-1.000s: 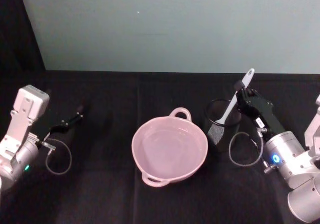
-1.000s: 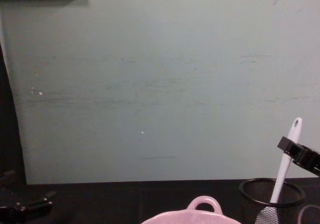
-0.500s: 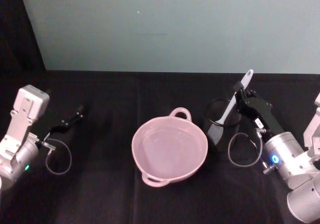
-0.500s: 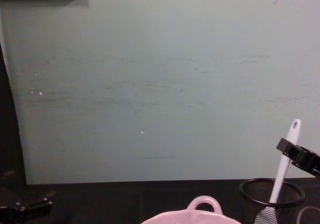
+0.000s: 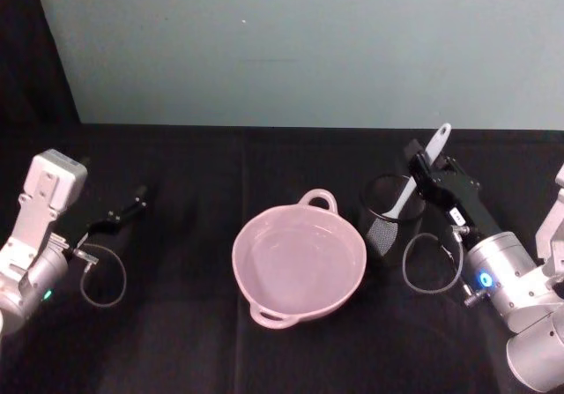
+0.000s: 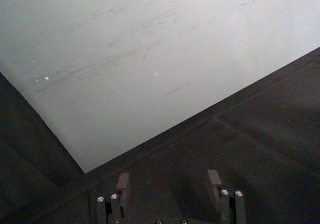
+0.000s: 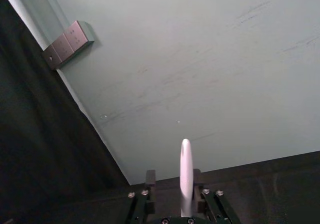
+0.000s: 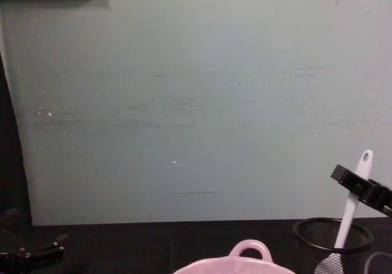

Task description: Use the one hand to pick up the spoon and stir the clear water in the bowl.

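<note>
Gripper opening around the spoon above the mesh cup

The spoon point(image 5: 417, 181) stands tilted in the black mesh cup point(image 5: 389, 220) (right of centre), its handle between the opening fingers of the right gripper point(image 5: 423, 167). The pink bowl point(image 5: 299, 262) sits just left. At far left the left gripper point(image 5: 123, 213) rests idle, fingers apart.

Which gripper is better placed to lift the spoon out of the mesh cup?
Right. The right gripper is opening around the spoon handle above the mesh cup; the left gripper is far off.
</note>
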